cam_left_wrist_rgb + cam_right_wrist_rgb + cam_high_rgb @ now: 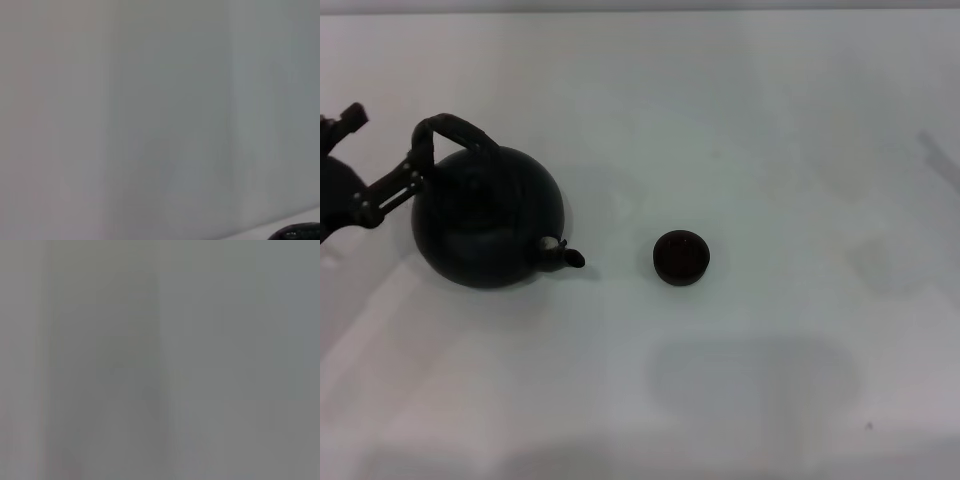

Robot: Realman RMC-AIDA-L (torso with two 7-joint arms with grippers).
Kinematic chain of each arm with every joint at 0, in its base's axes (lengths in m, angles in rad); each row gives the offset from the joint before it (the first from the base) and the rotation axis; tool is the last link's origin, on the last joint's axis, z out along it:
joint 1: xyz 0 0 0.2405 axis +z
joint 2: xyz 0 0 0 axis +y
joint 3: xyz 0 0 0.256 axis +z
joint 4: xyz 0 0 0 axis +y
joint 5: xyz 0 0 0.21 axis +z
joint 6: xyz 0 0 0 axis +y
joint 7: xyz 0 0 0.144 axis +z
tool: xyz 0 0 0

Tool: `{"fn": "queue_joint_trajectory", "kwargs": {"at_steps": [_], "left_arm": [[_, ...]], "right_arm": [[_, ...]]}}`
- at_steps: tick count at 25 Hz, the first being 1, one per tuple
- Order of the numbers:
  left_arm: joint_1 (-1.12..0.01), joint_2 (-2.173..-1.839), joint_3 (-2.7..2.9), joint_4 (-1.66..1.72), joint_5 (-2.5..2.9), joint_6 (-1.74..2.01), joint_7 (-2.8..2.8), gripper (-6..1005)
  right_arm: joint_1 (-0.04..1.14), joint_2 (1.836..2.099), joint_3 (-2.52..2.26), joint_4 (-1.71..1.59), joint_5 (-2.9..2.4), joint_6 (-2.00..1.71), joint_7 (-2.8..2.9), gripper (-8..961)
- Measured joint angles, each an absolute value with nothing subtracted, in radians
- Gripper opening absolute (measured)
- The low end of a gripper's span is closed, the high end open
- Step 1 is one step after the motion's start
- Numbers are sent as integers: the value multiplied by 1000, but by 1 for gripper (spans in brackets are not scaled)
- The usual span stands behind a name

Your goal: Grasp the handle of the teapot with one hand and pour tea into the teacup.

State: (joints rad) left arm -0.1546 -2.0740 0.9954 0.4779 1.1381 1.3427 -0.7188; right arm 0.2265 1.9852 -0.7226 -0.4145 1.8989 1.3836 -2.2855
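Teapot (pixel 488 218) near table's (pixel 770 130) left edge, teacup (pixel 680 257) well apart rightward.

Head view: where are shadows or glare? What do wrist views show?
Head view: shadow on the table right of the teapot, a broad faint one nearer than the teacup, a glint by the spout. Left wrist view: blank, one dark sliver. Right wrist view: blank only.
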Motion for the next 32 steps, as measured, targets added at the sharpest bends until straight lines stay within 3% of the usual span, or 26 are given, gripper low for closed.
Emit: {"fn": "queue_joint_trajectory", "kwargs": {"at_steps": [18, 32], "left_arm": [[-26, -2075, 861, 386, 1053, 1548, -625, 872], [74, -2078, 788, 182, 784, 1645, -530, 872]], "right_arm": [[93, 1996, -590, -331, 1913, 1510, -2390, 850], [74, 1996, -548, -253, 1913, 1526, -2456, 848]]}}
